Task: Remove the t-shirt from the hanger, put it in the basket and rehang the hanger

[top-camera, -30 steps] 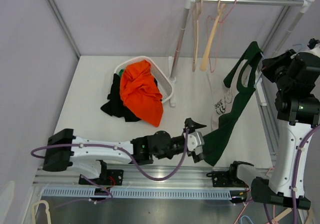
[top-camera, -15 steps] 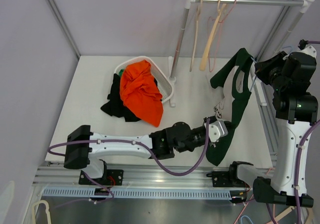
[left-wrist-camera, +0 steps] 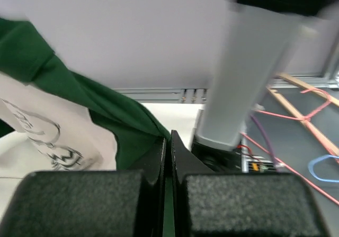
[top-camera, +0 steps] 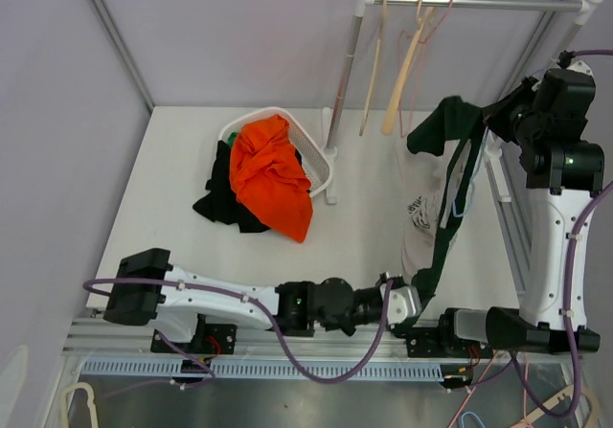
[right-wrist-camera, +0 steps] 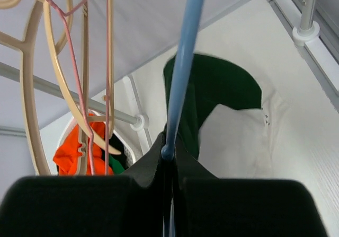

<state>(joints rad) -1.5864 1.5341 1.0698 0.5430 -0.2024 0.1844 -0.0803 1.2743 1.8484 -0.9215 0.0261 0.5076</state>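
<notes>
A dark green t-shirt [top-camera: 450,126] with a white printed front hangs stretched on a light blue hanger [right-wrist-camera: 184,62] at the right of the table. My right gripper [top-camera: 508,112] is up high and shut on the hanger's blue bar [right-wrist-camera: 168,151]. The shirt's green and white cloth [right-wrist-camera: 214,91] drapes below it. My left gripper [top-camera: 420,289] is well above the table, near its front edge. It is shut on the shirt's bottom hem, with green cloth [left-wrist-camera: 114,117] pinched between its jaws [left-wrist-camera: 169,137].
A white basket [top-camera: 318,158] at the back centre holds an orange garment [top-camera: 273,174], with a black garment [top-camera: 218,203] spilling beside it. A clothes rail [top-camera: 479,3] at the back carries beige and pink empty hangers [top-camera: 402,74]. The rail's post [top-camera: 342,83] stands near the basket.
My left gripper has shut on the shirt's hem and drawn it toward the table's front edge. The right arm has moved the hanger slightly lower and further back, stretching the shirt.
</notes>
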